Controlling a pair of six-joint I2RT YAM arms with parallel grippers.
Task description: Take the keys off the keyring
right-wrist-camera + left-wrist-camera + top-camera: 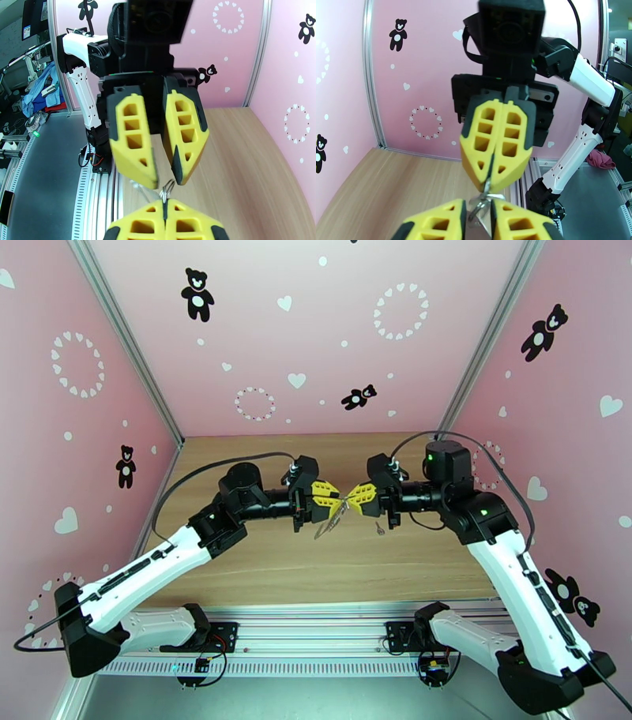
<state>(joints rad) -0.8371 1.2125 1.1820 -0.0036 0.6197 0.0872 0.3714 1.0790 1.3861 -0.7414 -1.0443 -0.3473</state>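
Above the table's middle my two grippers meet tip to tip. My right gripper [349, 501] [166, 206] is shut on a key [488, 184] [168, 190], a thin metal stem with a small round head sticking out of its tips. That head links into the keyring [475, 209]. My left gripper [338, 498] [478, 216] stands slightly open around the keyring, not holding it. In the top view the rest of the keyring [329, 523] and its chain hang down under the left fingers. A second small key [380, 528] lies loose on the wood below the right gripper.
The wooden table [261, 571] has pink walls on three sides. An aluminium rail [316, 627] with both arm bases runs along the near edge.
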